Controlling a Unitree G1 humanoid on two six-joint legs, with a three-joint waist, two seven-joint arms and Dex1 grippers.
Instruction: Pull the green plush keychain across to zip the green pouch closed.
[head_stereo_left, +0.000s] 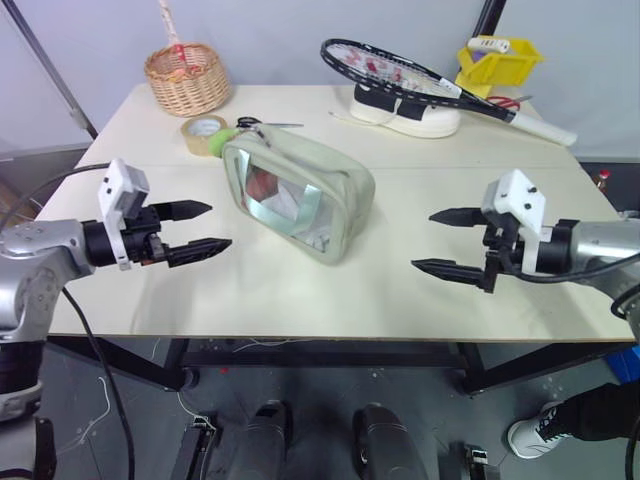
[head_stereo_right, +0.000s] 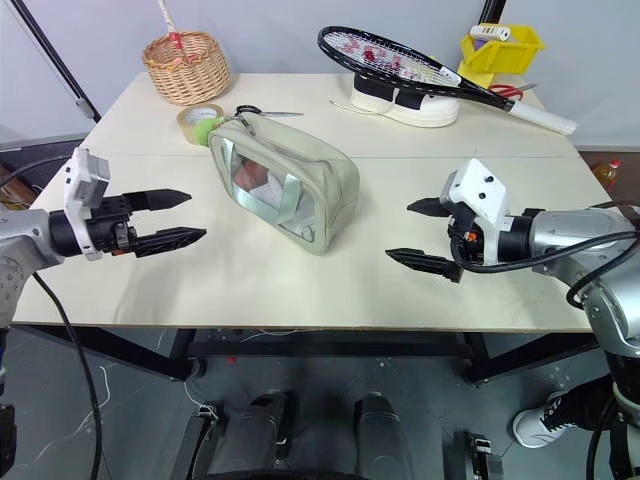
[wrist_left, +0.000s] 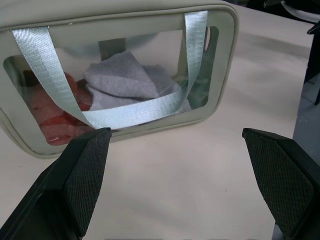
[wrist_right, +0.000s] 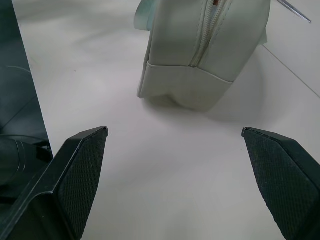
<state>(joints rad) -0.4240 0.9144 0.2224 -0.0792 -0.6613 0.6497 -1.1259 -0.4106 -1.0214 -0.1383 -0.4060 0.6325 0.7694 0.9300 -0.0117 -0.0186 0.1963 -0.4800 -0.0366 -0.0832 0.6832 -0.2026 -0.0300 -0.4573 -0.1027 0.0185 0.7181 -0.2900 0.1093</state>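
Note:
The green pouch (head_stereo_left: 300, 195) stands upright in the middle of the table, its clear window toward my left gripper. Red and white contents show behind the window (wrist_left: 115, 85). The green plush keychain (head_stereo_left: 226, 138) peeks out at the pouch's far left end, beside a tape roll. My left gripper (head_stereo_left: 221, 225) hangs open to the left of the pouch, a short way off it. My right gripper (head_stereo_left: 422, 240) hangs open to the right, facing the pouch's zippered end (wrist_right: 202, 45). Neither holds anything.
A tan tape roll (head_stereo_left: 203, 133) and scissors (head_stereo_left: 265, 124) lie behind the pouch. Farther back are a wicker basket (head_stereo_left: 188, 77), a tennis racket (head_stereo_left: 400, 70) on a white shoe (head_stereo_left: 405, 110), and a yellow bin (head_stereo_left: 497, 62). The table's front edge (head_stereo_left: 300, 335) is close.

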